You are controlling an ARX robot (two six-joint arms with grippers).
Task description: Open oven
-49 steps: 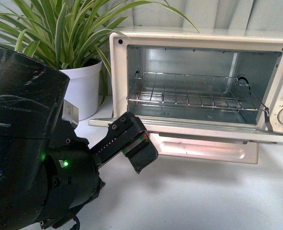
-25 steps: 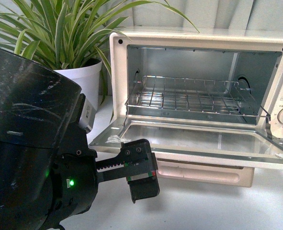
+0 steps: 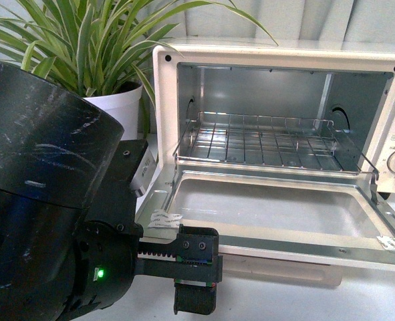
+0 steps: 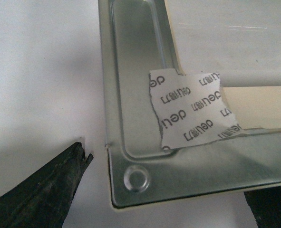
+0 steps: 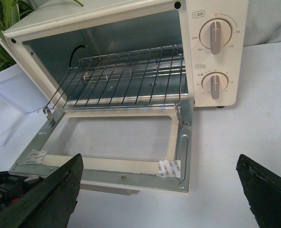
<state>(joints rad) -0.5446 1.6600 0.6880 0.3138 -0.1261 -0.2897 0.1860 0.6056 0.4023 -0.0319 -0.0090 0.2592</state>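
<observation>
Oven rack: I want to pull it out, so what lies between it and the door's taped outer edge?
Only the door's window, with nothing on it; the front view shows this.

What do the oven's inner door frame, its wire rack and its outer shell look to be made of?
Door frame: bare sheet metal, dull silver, with pressed ridges and soft reflections. Wire rack: thin metal rods with a bright finish, likely chrome or steel. Outer shell: smooth, slightly glossy cream surface; painted metal or plastic, cannot tell which.
</observation>
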